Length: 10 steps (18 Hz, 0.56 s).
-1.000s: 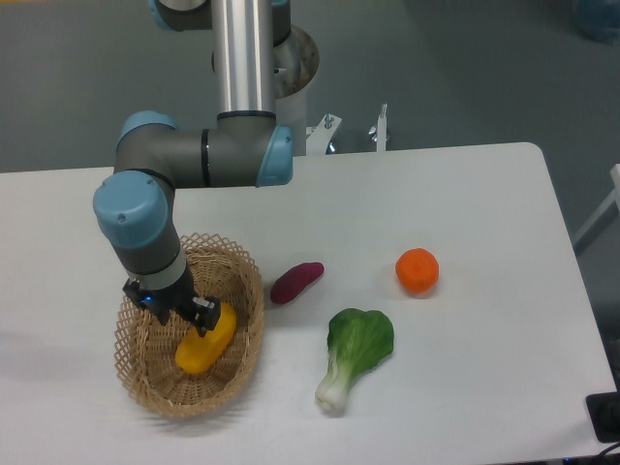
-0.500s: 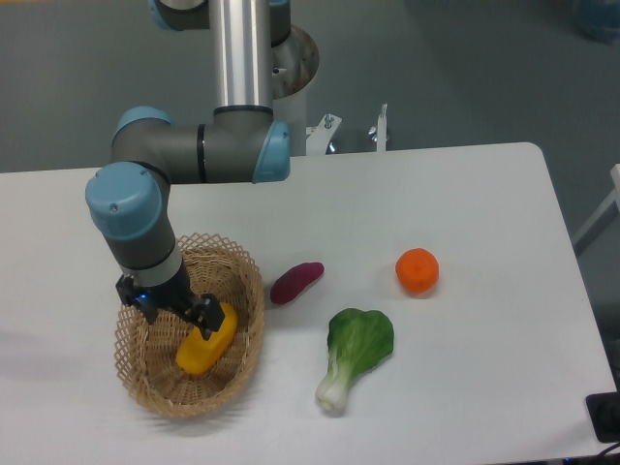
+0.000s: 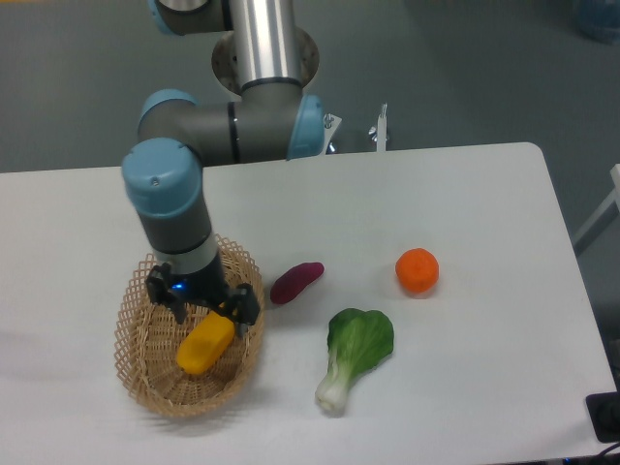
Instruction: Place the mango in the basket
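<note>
- Fingers of the gripper point(image 3: 205, 308) hung over the upper end of the mango point(image 3: 205, 343), above the far part of the basket point(image 3: 145, 387); they were spread wide and clear of the fruit, which was already released.
- Leftmost on the table point(image 3: 465, 194) sat the oval wicker basket, and the mango lay in its bowl, tilted with its lower end toward the near-left wall and apparently resting on the weave.
- Judged from that, the placing looked done, and the step in hand was the exit.
- Doing it well would mean keeping the fingers parted and rising straight up so neither finger dragged the fruit or caught the lattice rim just beside the right finger.
- Just right of the basket lay the purple sweet potato point(image 3: 295, 282), near the rim but apart from it; a sideways exit could knock it.
- Further right lay the bok choy point(image 3: 355, 351), and beyond it the orange point(image 3: 418, 270), both well apart from the work.
</note>
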Tool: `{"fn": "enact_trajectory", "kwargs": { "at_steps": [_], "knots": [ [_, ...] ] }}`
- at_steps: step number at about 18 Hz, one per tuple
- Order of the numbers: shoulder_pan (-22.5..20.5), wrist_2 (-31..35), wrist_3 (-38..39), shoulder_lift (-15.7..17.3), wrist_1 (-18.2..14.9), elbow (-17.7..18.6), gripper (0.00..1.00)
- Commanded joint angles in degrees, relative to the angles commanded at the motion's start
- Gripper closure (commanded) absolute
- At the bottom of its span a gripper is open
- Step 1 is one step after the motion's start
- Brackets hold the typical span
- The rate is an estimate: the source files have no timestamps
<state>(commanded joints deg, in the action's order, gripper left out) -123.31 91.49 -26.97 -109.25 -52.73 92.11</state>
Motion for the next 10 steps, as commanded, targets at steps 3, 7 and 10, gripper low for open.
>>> {"fn": "enact_trajectory", "kwargs": {
  "at_steps": [3,7,10],
  "knots": [
    [-1.6,0.0,-3.5,0.6,-3.7,0.1,0.0],
    [-4.4,-0.4,-9.1,2.8,-5.6,1.7,0.0],
    [-6.2,-1.6,-12.2,4.0,-8.1,1.9,0.0]
  ]
}}
